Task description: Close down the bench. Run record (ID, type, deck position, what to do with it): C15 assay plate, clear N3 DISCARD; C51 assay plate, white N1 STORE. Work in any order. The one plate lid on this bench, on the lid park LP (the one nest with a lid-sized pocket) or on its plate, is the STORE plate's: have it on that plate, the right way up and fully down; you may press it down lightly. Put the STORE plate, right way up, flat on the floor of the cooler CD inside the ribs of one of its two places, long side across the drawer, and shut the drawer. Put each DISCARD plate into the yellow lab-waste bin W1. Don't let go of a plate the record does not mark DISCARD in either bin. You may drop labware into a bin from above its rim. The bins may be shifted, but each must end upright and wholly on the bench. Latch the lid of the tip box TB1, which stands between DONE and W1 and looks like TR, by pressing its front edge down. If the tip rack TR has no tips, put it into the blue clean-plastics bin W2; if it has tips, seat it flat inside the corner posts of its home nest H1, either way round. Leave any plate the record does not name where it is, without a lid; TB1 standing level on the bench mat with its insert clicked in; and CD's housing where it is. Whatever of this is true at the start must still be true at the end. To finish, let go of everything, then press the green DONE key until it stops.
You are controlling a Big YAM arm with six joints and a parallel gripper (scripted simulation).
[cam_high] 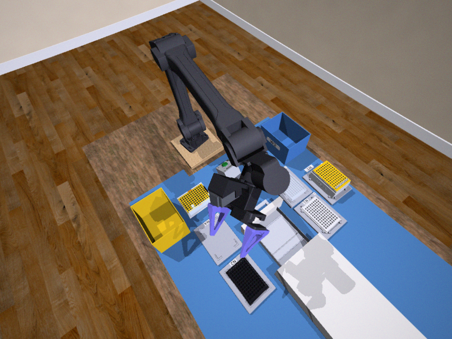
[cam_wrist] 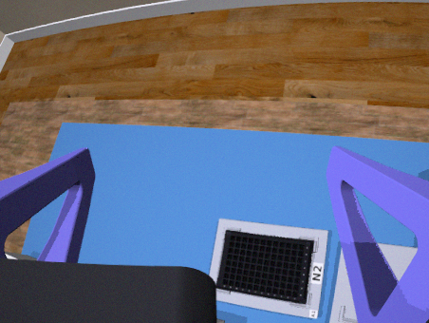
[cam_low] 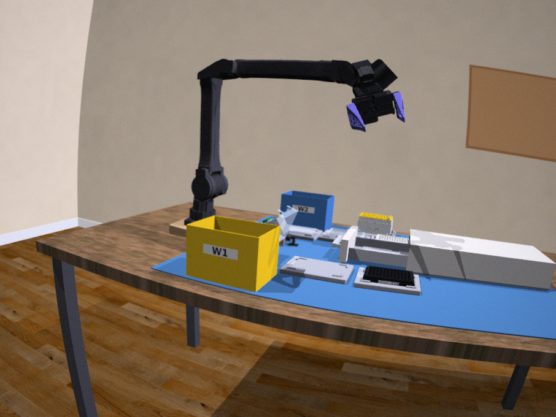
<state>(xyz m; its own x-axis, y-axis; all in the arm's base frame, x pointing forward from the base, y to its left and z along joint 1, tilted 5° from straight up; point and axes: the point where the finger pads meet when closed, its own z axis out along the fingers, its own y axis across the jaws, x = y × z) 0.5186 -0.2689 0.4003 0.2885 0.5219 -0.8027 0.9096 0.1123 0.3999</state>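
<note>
Arm raised high above the bench
The gripper (cam_low: 376,110) hangs wide open and empty, well above the black plate (cam_low: 388,274), right of the yellow bin (cam_low: 229,252)

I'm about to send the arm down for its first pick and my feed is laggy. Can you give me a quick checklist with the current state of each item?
1. End effector open and holding nothing: ok.
2. End effector high above the bench, away from everything: ok.
3. Cooler drawer pulled open for the white plate: ok.
4. Yellow bin upright and wholly on the bench: ok.
5. Blue bin upright: ok; wholly on the bench: ok.
6. Lid of the tip box latched: not ok, it stands raised in the exterior view.
</note>
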